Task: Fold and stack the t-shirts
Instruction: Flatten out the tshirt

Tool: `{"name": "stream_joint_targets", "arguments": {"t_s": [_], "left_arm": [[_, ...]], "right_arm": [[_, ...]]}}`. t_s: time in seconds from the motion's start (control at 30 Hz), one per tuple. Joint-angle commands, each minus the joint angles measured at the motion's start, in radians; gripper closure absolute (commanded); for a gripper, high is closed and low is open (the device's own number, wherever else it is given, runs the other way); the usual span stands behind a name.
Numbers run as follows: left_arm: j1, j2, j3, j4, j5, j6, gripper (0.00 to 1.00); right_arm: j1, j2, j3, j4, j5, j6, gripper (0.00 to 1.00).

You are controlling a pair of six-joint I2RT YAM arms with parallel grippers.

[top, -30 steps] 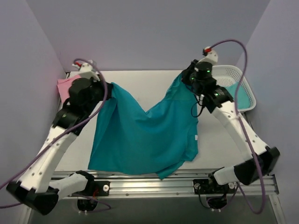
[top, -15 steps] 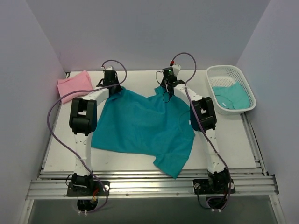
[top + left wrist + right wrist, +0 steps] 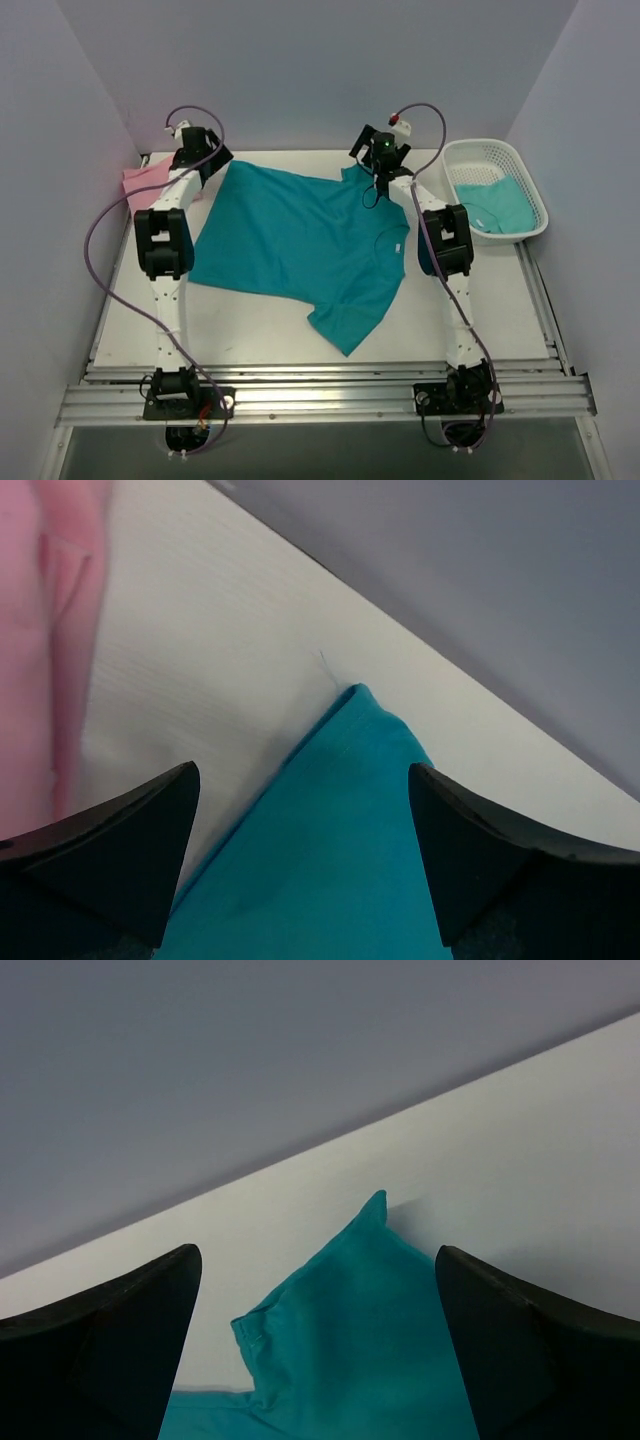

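Observation:
A teal t-shirt (image 3: 300,240) lies spread flat on the white table (image 3: 250,330), one sleeve pointing toward the near edge. My left gripper (image 3: 207,158) hovers open over its far left corner (image 3: 350,780), which lies loose between the black fingers (image 3: 130,840). Over the far right corner (image 3: 370,1300) my right gripper (image 3: 372,160) also stands open, holding nothing. A folded pink t-shirt (image 3: 150,180) rests at the far left and shows in the left wrist view (image 3: 40,630). Another teal t-shirt (image 3: 500,205) sits in the basket.
A white mesh basket (image 3: 530,190) stands at the far right of the table. The grey back wall (image 3: 300,70) rises just behind both grippers. Both arms stretch along the table's sides, their purple cables (image 3: 100,250) looping outward.
The arms carried the hanging teal shirt to the far edge and laid it flat. Both grippers, shut on its corners before, have opened and let go.

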State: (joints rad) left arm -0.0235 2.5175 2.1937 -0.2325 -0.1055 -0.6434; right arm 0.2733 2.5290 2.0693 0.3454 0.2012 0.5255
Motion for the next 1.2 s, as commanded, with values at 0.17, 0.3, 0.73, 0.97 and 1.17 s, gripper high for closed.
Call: {"name": "stream_joint_targets", "arguments": {"t_s": [0.17,0.3,0.73,0.97,1.17], "left_arm": [[0.002,-0.426,-0.299,0.136,-0.052,-0.039,0.06],[-0.004,-0.666,-0.555,0.159,-0.105,-0.053,0.06],[-0.075,-1.301,-1.324,0.125,-0.192,-0.15,0.06],[-0.079,-1.384,-1.48,0.143,-0.154,-0.156,0.05],[-0.082,-1.407,-1.503,0.148,-0.123,-0.145,0.05]], "right_arm": [[0.115,-0.513,-0.311,0.193,0.213,-0.122,0.01],[0.185,-0.711,-0.471,0.092,0.313,-0.084,0.01],[0.457,-1.242,-1.069,-0.437,0.576,0.339,0.07],[0.532,-1.406,-1.389,-0.467,0.397,0.562,0.02],[0.534,-1.414,-1.445,-0.575,0.408,0.669,0.01]]}}
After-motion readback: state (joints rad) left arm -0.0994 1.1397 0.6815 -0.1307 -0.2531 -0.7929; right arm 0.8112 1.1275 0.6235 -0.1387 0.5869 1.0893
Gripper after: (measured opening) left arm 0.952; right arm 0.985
